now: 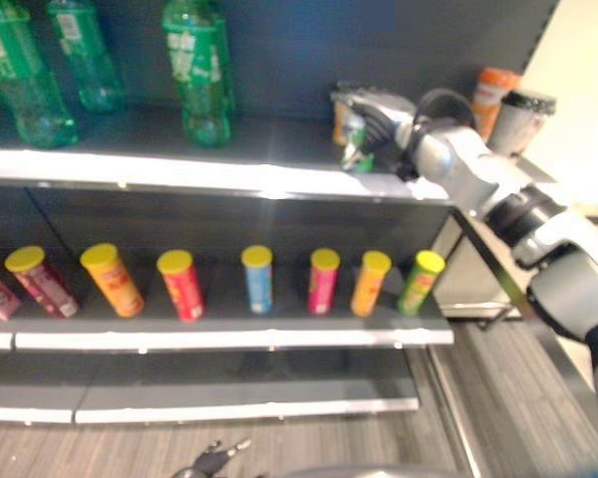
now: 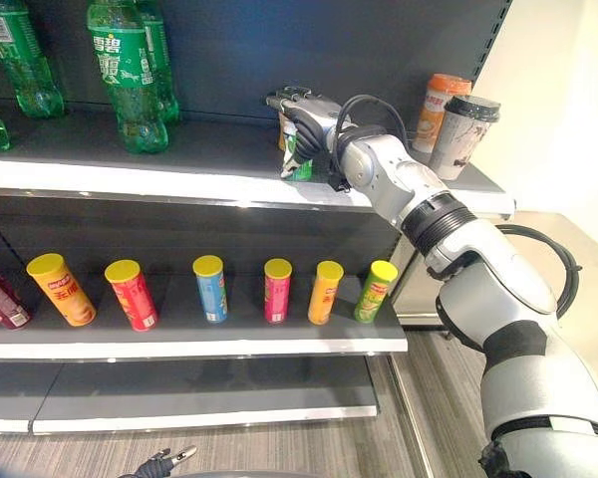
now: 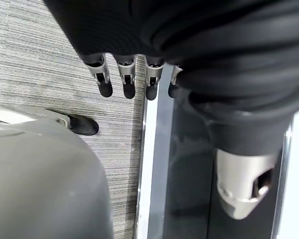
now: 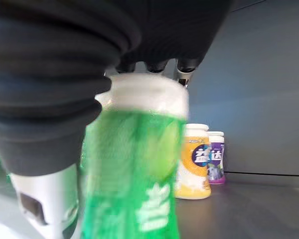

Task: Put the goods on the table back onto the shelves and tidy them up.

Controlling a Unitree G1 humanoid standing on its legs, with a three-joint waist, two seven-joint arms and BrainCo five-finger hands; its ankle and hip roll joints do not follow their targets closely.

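My right hand (image 2: 309, 124) has just let go of a small green jar (image 4: 134, 169) at the top shelf (image 2: 179, 164), near its front edge. Beyond it stand a yellow jar (image 4: 193, 162) and a purple jar (image 4: 216, 158). Green bottles (image 2: 130, 80) far left and cans (image 2: 211, 289) below look placed. My left hand (image 3: 129, 79) hangs relaxed near the floor.

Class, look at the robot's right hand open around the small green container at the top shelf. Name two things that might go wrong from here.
1. The right hand is open around the green container close to the top shelf's front edge; set down there, it might tip off.
2. An orange container stands just behind the hand, and small yellow and purple ones sit further back; pushing deeper may knock them over.
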